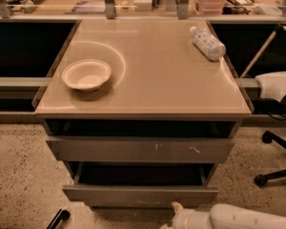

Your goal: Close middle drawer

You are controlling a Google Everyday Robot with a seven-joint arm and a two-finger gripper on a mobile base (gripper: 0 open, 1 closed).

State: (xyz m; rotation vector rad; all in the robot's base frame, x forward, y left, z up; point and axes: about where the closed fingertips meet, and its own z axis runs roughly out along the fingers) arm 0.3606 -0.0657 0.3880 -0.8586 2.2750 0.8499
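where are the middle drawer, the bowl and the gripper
middle drawer [140, 195], camera view, centre of its plain front panel
bowl [86, 74], camera view, its inner floor
gripper [176, 209], camera view, pale tip at the picture's bottom edge, near the drawer front

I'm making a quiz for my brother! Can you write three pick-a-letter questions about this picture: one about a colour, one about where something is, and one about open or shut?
1. What colour is the bowl? A) whitish B) blue C) red
2. Where is the robot's claw? A) inside the bowl B) low down, just in front of the middle drawer C) high above the bowl
3. The middle drawer is: A) pushed fully in B) pulled out C) gone
Answers: 1 A, it looks cream-white; 2 B, it shows at the bottom edge by that drawer's front; 3 B, its dark inside shows.
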